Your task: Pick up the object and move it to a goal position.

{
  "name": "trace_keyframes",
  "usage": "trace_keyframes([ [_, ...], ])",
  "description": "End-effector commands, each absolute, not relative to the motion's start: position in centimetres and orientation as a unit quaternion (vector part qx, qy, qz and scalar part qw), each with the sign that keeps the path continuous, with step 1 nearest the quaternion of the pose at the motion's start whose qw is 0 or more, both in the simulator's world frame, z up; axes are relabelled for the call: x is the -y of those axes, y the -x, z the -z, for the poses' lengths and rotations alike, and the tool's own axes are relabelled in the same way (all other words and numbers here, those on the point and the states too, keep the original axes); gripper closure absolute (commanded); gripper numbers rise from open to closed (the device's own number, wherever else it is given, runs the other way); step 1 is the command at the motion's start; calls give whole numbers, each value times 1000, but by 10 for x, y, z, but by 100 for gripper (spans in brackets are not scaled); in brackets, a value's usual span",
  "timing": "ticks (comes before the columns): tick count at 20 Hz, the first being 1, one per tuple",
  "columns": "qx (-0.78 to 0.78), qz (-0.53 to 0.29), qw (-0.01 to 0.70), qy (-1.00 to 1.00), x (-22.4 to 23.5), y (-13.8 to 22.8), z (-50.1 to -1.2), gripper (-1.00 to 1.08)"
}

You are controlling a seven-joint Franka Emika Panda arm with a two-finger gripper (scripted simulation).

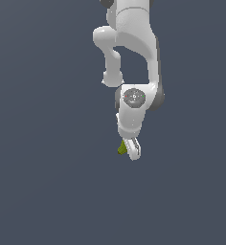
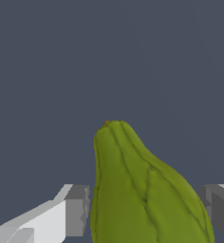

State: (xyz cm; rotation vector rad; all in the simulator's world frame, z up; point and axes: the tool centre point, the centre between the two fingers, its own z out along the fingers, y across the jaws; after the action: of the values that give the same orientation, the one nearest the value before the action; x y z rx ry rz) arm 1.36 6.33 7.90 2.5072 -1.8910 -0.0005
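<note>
The object (image 2: 142, 190) is an olive-green, lumpy, ribbed wedge that narrows to a rounded tip. In the wrist view it fills the gap between my two grey pads (image 2: 78, 211), and both pads sit against its sides. My gripper (image 2: 145, 209) is shut on it. In the exterior view the white arm hangs down from the top, and the gripper (image 1: 129, 149) holds the small green object (image 1: 121, 149), which sticks out toward the exterior view's left of the fingers. I cannot tell its height above the ground.
A plain, flat dark blue-grey surface (image 1: 48, 182) fills both views. No other objects, edges or goal marker show.
</note>
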Motion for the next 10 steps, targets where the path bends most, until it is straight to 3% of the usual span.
trace_keyframes([
  [1, 602, -1, 0, -798, -91, -25, -87, 108],
  [10, 603, -1, 0, -798, -171, -59, -106, 108],
])
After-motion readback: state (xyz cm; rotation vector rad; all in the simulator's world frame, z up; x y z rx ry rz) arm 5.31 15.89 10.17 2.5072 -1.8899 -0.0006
